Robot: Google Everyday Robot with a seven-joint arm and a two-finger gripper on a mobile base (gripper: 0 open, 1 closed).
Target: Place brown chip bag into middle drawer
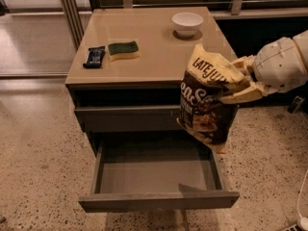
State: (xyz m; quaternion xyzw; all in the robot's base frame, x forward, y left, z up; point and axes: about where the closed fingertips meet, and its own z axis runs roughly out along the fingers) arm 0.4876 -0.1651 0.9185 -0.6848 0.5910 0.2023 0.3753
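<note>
The brown chip bag (207,102) hangs in the air at the cabinet's right front corner, cream-yellow top up, its lower end above the right side of the open drawer. My gripper (239,78) comes in from the right and is shut on the bag's upper right edge. The middle drawer (156,176) is pulled out below, with a flat grey floor and nothing in it. The bag hides part of the closed drawer front behind it.
On the cabinet top (149,57) lie a small dark wrapped bar (94,57), a green and yellow sponge (123,50) and a white bowl (187,23). A closed drawer front (125,119) sits above the open drawer. Speckled floor surrounds the cabinet.
</note>
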